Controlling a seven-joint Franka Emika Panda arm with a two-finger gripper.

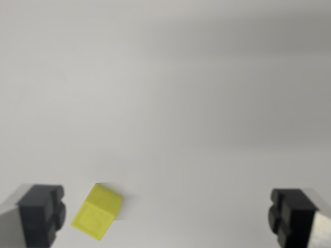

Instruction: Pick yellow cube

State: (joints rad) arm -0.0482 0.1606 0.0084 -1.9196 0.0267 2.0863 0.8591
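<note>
- far left of the wrist view, down in the bottom corner: one of the two black blocky fingers (41,214) pokes into frame, with a pale grey metal-looking part behind it running off the edge. it looks a bit soft, slightly blurry.
- just to the right of that finger: the small yellow cube (97,212), matte, plastic-looking. it sits on the plain light grey desk (170,103), turned at an angle so one corner points roughly toward the bottom of the picture. you can see its top face and one lighter side face, and there's a faint shadow on its right side.
- the cube is close to the left finger but there's a thin strip of desk showing between them, so they are apart, not touching. it's well off to the left side of the gap, nowhere near the middle.
- middle of the frame: just bare grey desk, smooth, with a soft gradient that gets darker toward the top right.
- the gripper (168,217) as a whole is spread wide, the gap takes up most of the picture's width, and it has hold of nothing.
- far right, bottom corner: the other black finger, same blocky shape, with a shiny grey bit beside it at the edge. well apart from the cube.
</note>
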